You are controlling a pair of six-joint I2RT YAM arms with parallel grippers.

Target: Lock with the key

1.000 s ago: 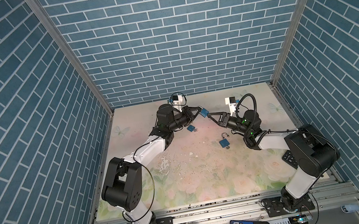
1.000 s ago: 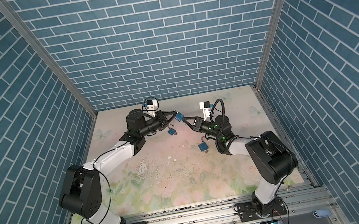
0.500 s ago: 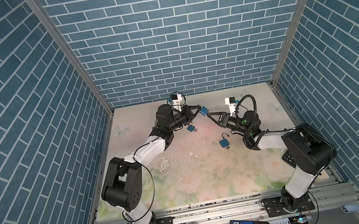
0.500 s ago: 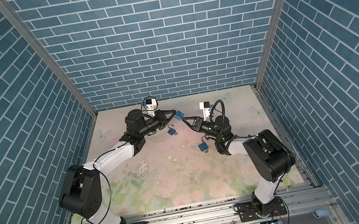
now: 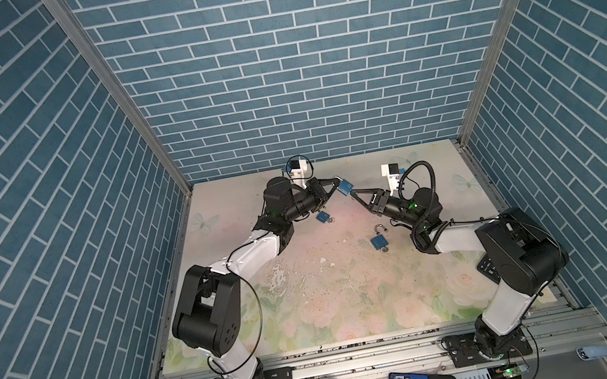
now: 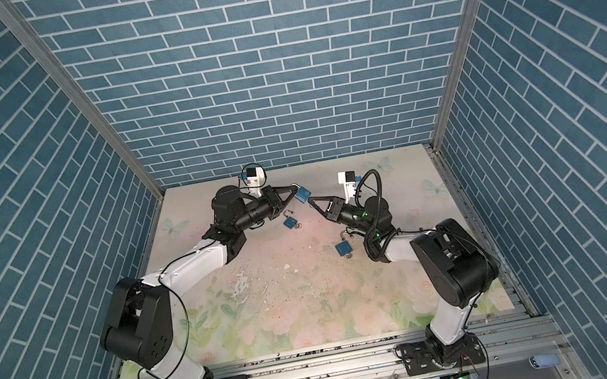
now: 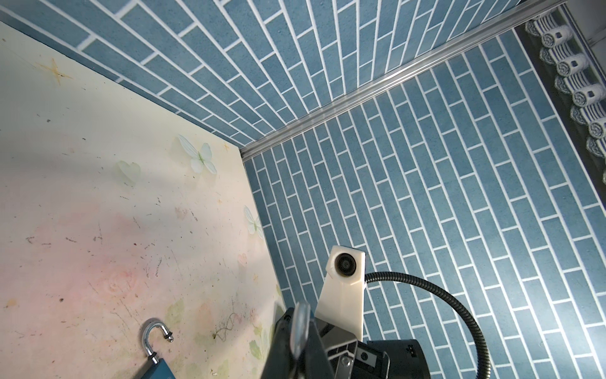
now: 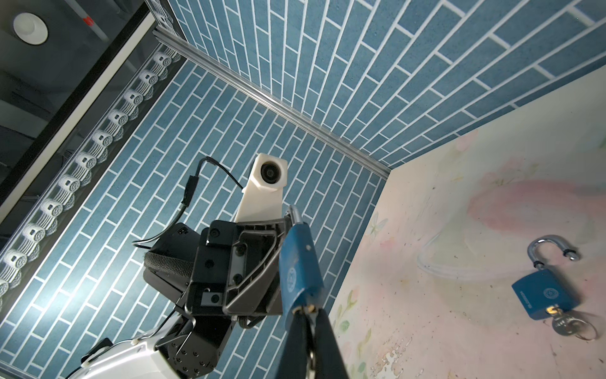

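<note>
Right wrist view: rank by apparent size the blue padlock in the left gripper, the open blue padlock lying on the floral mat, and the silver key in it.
1-2. Held blue padlock and open blue padlock: about alike; the held one is nearer the camera, so unranked.
3. Silver key: smallest.

We see a bench (image 5: 314, 306) (image 6: 273, 314) covered in a pale floral print with a butterfly (image 5: 203, 221) near its far left corner. The surface is scuffed and speckled, and a flaked white patch (image 5: 281, 276) sits left of the middle. Two blue padlocks lie flat on it, well apart, in both top views. The rear padlock (image 5: 322, 217) (image 6: 290, 222) (image 8: 542, 297) has its shackle swung open and a key (image 8: 557, 320) on a ring in its base. The front padlock (image 5: 378, 242) (image 6: 343, 249) (image 7: 154, 364) lies right of centre, shackle also open, with something small and metallic at its base. At the right edge we make out a dark keypad-like thing (image 5: 485, 267), mostly hidden.
</note>
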